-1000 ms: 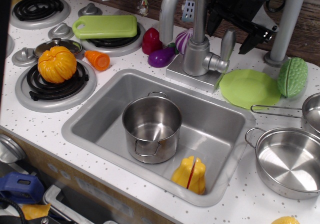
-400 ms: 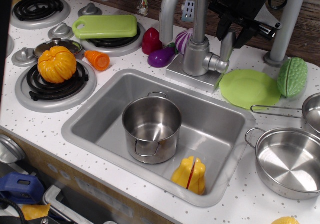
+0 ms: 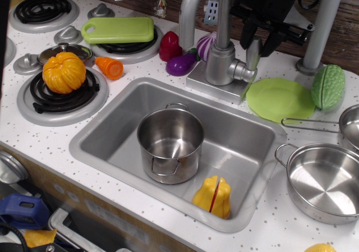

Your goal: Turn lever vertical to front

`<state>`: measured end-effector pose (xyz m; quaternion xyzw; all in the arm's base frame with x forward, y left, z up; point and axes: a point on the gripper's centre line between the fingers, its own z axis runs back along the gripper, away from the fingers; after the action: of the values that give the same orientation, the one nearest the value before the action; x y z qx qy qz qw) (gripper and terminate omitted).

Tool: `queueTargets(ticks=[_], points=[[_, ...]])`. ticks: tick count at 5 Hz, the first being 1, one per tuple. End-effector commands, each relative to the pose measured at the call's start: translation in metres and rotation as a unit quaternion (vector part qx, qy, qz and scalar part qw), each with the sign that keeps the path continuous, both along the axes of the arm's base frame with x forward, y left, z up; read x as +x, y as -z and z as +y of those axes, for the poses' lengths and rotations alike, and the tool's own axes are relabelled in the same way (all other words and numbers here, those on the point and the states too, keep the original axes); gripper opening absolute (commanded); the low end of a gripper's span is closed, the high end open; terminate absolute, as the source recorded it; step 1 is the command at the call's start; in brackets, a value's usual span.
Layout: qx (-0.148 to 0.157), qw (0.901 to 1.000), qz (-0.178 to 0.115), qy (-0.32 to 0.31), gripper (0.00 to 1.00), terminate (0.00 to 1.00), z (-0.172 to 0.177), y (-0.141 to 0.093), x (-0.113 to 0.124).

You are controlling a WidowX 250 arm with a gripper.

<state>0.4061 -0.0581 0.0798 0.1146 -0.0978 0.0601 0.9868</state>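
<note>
The lever (image 3: 253,54) is a flat silver-grey paddle on a short stub at the right side of the faucet base (image 3: 220,65). It stands upright and leans slightly right. My black gripper (image 3: 257,40) hangs just above and behind it, open. One finger (image 3: 245,36) is left of the paddle's top and the other finger (image 3: 270,41) is right of it, so they straddle the tip. I cannot tell whether they touch it. The tall curved spout (image 3: 205,8) rises left of the gripper.
A thick grey pole (image 3: 320,30) stands close on the right. A green plate (image 3: 280,99) and a green gourd (image 3: 328,86) lie below. The sink (image 3: 247,145) holds a steel pot (image 3: 170,144) and yellow toy food (image 3: 213,196). An eggplant (image 3: 180,64) and pans (image 3: 322,182) are nearby.
My gripper has hardly moved, and its fingers straddle the lever's top. The lever has stayed upright.
</note>
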Motion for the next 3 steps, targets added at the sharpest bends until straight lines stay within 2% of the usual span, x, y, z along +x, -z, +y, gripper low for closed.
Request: queueTargets(ticks=[1,2,3], points=[[-0.031,0.9995,0.004,-0.008,0.0,0.0,-0.008,-0.016,-0.022],[-0.033,0.9993,0.01,-0.011,0.0,0.0,-0.009,-0.012,-0.03],[-0.036,0.9993,0.0,-0.01,0.0,0.0,-0.013,0.004,-0.038]])
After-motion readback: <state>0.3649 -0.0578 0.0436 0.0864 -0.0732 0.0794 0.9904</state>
